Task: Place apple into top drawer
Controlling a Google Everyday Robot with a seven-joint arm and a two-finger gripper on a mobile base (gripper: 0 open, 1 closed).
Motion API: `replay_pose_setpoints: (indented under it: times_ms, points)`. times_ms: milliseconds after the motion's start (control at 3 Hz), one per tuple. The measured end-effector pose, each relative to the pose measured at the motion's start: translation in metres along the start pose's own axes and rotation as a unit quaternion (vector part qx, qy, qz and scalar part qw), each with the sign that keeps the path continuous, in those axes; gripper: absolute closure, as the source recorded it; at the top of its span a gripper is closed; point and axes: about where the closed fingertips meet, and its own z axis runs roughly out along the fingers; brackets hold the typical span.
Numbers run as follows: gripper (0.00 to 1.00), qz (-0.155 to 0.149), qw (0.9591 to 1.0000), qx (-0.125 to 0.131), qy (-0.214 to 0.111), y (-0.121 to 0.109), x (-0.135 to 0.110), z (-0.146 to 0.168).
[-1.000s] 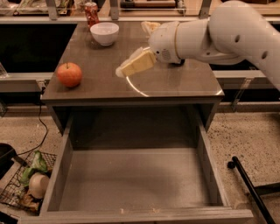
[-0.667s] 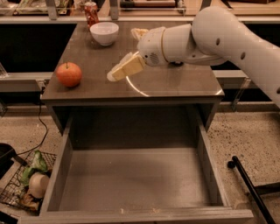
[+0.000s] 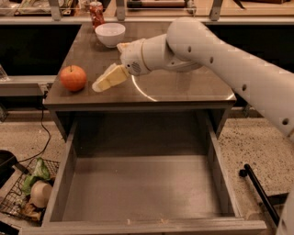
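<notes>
The orange-red apple [image 3: 73,77] sits on the grey cabinet top [image 3: 183,87] near its front left corner. My gripper [image 3: 102,83] hangs just right of the apple, a small gap from it, its cream fingertips pointing left and down toward it. The white arm reaches in from the right across the cabinet top. The top drawer [image 3: 142,193] is pulled wide open below the cabinet top, with nothing on its flat bottom.
A white bowl [image 3: 110,34] and a red soda can [image 3: 97,13] stand at the back of the cabinet top. A wire basket [image 3: 25,195] with scraps sits on the floor at the left. A black bar [image 3: 257,190] lies on the floor at the right.
My gripper has moved left across the cabinet top, from near the middle to close beside the apple. The apple and drawer have not moved.
</notes>
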Motion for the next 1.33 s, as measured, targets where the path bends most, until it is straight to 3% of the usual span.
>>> replay_pose_setpoints:
  times_ms: [667,1333]
  points:
    - [0.00,0.016,0.9985,-0.049,-0.022,0.013,-0.016,0.061]
    - [0.00,0.027,0.9958,-0.080,-0.036,0.034,-0.017,0.104]
